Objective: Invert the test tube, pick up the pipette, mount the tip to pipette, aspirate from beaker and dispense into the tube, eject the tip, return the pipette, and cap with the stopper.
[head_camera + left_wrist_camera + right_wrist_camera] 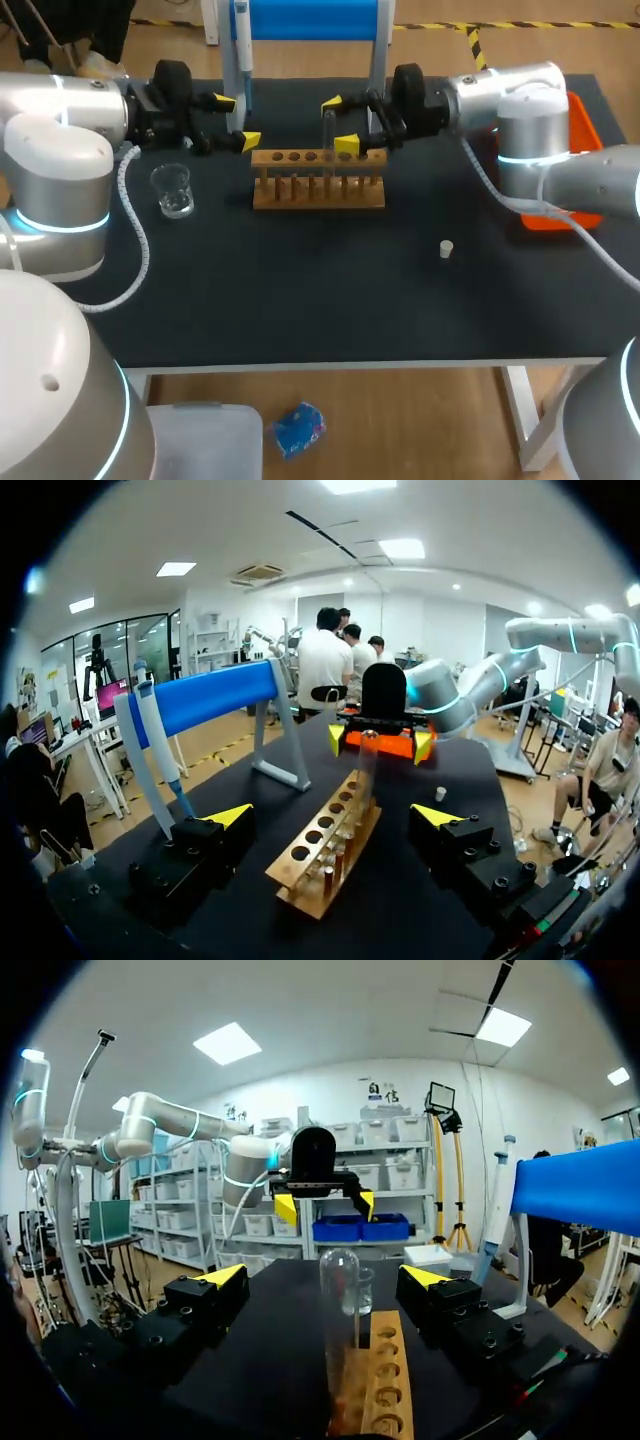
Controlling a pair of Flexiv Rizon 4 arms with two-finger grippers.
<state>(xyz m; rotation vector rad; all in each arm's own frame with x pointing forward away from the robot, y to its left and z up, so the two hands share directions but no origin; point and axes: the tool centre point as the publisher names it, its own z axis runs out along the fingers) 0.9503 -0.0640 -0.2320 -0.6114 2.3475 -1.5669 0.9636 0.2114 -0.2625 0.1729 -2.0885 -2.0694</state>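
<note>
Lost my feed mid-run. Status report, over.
Left end effector open, by the rack. Right end effector open, straddling the test tube, no contact. Tube upright in rack, round end up. Nothing blocking.

Crowded at the back, open in front
Wooden tube rack [318,182] and blue pipette stand [312,18] block the rear; bare worktop [320,295] lies open between beaker [173,190] and stopper [446,249].

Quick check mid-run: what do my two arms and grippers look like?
The left arm and right arm are rounded silver-grey links with glowing cyan rings at joints. A white coiled cable trails from each. The left gripper and right gripper are black blocks, each with two bright yellow wedge tips.
</note>
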